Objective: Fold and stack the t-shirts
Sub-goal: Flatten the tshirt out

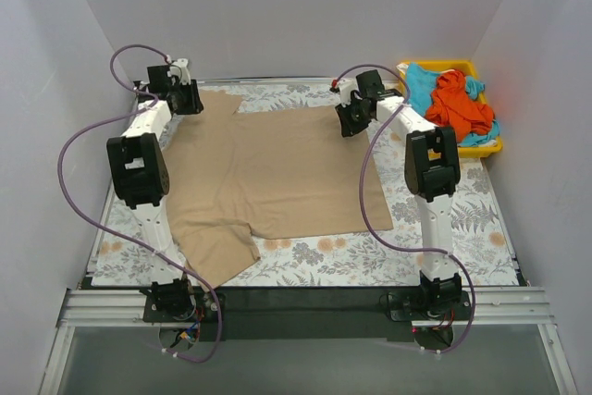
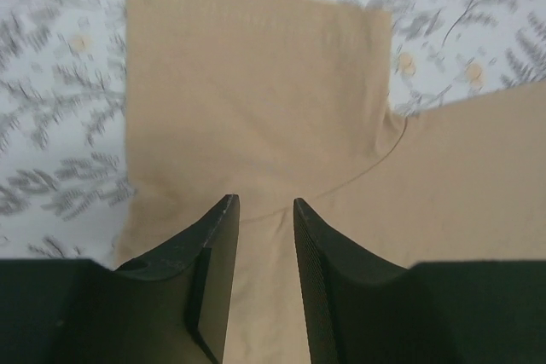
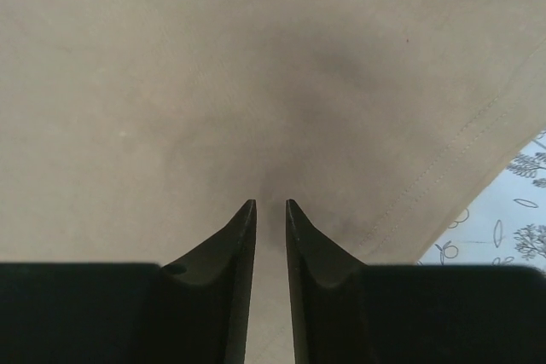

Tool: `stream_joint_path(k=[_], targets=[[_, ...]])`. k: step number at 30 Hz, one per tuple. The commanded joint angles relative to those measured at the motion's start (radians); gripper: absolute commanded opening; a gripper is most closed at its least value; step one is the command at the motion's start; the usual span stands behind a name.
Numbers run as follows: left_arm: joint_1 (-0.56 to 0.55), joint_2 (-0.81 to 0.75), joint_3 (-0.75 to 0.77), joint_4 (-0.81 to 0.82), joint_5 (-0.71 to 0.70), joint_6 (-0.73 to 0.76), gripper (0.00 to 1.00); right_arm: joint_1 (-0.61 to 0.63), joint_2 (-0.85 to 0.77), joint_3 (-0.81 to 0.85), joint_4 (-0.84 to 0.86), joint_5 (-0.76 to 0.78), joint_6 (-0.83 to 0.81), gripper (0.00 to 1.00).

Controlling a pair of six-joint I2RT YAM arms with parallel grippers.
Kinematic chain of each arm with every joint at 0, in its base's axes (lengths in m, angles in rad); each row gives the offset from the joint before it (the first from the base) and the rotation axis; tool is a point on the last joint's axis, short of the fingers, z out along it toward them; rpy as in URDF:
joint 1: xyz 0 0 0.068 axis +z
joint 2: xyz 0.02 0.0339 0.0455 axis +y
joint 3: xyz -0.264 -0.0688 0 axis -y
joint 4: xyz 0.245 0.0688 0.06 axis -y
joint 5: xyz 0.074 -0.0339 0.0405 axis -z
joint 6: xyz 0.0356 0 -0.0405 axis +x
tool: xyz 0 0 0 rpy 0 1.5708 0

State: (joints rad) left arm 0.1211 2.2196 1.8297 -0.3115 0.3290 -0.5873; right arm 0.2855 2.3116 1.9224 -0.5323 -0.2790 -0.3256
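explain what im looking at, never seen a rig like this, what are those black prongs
These are two robot arms bolted at a table's near edge. The wide picture is from a camera above and behind them; the other two from wrist cameras, so the black prongs are each end effector's own fingers. A tan t-shirt lies spread on the flowered table. The left end effector hangs over its far sleeve, the right end effector over its far right corner; both stand slightly open, gripping nothing visible. An orange-red t-shirt and a turquoise t-shirt lie heaped in a yellow tray far right.
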Motion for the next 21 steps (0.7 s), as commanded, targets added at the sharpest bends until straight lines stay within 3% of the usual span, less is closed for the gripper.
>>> stream_joint_path(k=[1, 10, 21], targets=[[-0.001, -0.006, -0.058, -0.115, -0.050, 0.007, 0.31, -0.002, 0.032, 0.023, -0.032, 0.024, -0.020, 0.23], [-0.008, 0.138, 0.028, -0.162, -0.126, -0.003, 0.31, -0.008, 0.107, 0.055, -0.031, 0.149, -0.012, 0.20], [-0.015, 0.414, 0.454, -0.198, -0.116, -0.019, 0.33, -0.043, 0.218, 0.201, -0.052, 0.270, 0.053, 0.21]])
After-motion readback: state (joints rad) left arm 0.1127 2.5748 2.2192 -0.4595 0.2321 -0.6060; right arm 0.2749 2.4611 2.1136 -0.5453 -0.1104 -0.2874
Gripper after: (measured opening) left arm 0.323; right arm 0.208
